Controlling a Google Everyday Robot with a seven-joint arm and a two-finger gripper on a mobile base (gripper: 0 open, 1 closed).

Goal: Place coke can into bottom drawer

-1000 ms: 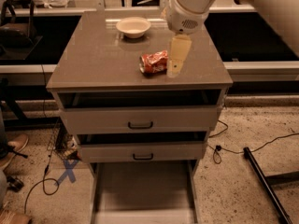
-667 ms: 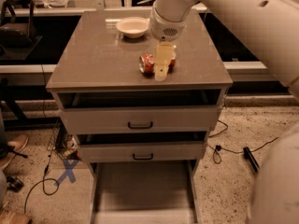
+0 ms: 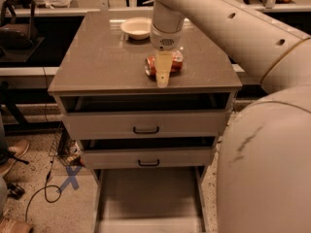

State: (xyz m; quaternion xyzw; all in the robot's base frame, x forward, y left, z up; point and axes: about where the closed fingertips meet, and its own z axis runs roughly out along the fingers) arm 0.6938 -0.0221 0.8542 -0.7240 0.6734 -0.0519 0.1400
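Observation:
The coke can (image 3: 176, 62) lies on its side on the brown cabinet top (image 3: 97, 62), near the middle front. My gripper (image 3: 162, 77) points down directly in front of and over the can, hiding its middle. Whether it touches the can does not show. The bottom drawer (image 3: 148, 195) is pulled out at floor level below the cabinet, and its flat grey floor is bare.
A white bowl (image 3: 137, 28) sits at the back of the cabinet top. Two grey drawer fronts with black handles (image 3: 146, 129) (image 3: 148, 162) sit slightly ajar. My arm's bulk (image 3: 262, 169) fills the right side. A blue X (image 3: 70, 177) and cables lie on the floor at left.
My gripper has moved left from beside the can's right end to directly over its middle. The arm now fills more of the right side. The can has not moved.

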